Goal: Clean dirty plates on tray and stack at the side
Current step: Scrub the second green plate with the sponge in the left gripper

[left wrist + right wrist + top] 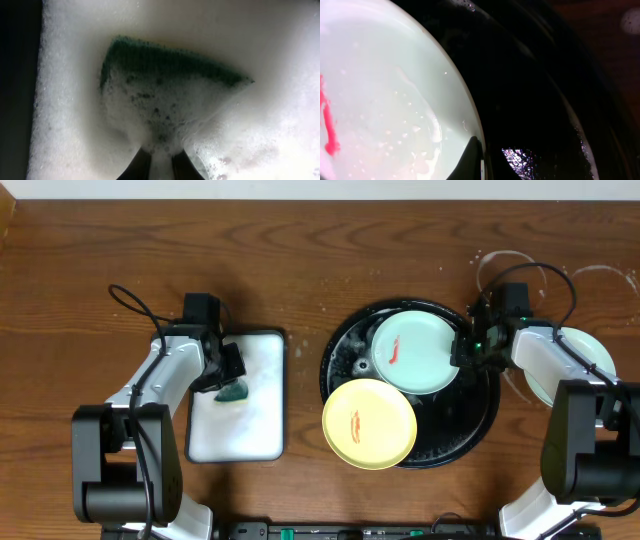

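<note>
- My left pincer (161,159) is over the white tray (262,430), its tips pinching the foamy corner of the green sponge (165,95).
- My right pincer (463,355) sits at the right edge of the mint plate (425,365). The wrist view shows one dark finger (472,159) against the rim. The other is lost against the black, so I cannot tell whether it grips.
- That mint plate lies in the upper part of the black tray (470,425) and carries a red smear (327,125).
- The yellow plate (369,442), smeared orange, overlaps the black tray's lower-left rim.
- A second mint plate (585,352) rests on the wooden surface (80,260) to the right, partly under my right arm.
</note>
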Controlling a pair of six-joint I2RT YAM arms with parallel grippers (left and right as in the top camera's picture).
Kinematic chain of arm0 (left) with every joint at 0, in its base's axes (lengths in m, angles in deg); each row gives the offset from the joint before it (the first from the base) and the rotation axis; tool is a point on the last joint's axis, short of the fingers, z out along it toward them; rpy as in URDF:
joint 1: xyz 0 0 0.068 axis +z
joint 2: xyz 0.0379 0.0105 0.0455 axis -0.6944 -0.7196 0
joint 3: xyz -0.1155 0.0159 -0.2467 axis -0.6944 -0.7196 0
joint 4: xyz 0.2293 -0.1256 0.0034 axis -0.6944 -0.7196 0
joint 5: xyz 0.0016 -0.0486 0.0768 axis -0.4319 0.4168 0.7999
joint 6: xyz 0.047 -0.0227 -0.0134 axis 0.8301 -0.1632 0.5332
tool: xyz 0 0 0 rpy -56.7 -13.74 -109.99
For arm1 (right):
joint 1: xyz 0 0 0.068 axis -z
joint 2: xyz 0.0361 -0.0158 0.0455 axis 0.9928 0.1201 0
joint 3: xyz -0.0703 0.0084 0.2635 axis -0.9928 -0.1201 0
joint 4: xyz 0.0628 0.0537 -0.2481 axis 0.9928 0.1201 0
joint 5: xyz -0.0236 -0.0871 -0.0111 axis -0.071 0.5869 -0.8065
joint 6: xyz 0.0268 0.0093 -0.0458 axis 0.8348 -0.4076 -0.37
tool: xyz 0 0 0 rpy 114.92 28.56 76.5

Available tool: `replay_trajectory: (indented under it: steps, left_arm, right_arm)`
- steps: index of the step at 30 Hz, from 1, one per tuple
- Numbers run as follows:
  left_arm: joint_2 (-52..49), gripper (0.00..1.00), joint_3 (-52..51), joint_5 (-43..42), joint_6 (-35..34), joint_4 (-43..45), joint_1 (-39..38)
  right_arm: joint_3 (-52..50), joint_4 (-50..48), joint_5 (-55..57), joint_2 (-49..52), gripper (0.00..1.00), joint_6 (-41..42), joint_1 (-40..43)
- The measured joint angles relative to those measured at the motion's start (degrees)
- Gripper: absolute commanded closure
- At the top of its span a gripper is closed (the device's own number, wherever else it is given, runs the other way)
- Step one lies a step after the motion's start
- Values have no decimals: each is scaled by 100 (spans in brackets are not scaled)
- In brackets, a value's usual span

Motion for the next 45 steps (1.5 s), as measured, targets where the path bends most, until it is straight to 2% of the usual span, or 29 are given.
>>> replay_trajectory:
  steps: [6,10,15,30,35,40,45]
  left_arm:
    - [-72,92,483,17,2,-1318,-7]
    - [-90,93,1182,15,2,-1902,-9]
    - [-70,93,1707,11,2,-2013,-92]
    - [-70,92,1714,-271,-109,-2103,-1078]
    - [-70,92,1711,-1060,-243,-966,-1484]
    - [-70,93,1714,-1550,-942,787,-2227]
    - [-243,93,1729,-1714,-1567,2090,-3023]
  right_arm:
    - [0,4,0,0,99,13,0]
    - [0,4,0,0,99,15,0]
    - [0,2,0,0,99,15,0]
    - [0,2,2,0,99,15,0]
    - [0,0,0,0,99,15,0]
    - [0,-37,-17,0,99,15,0]
    - [0,-55,-22,0,99,15,-2]
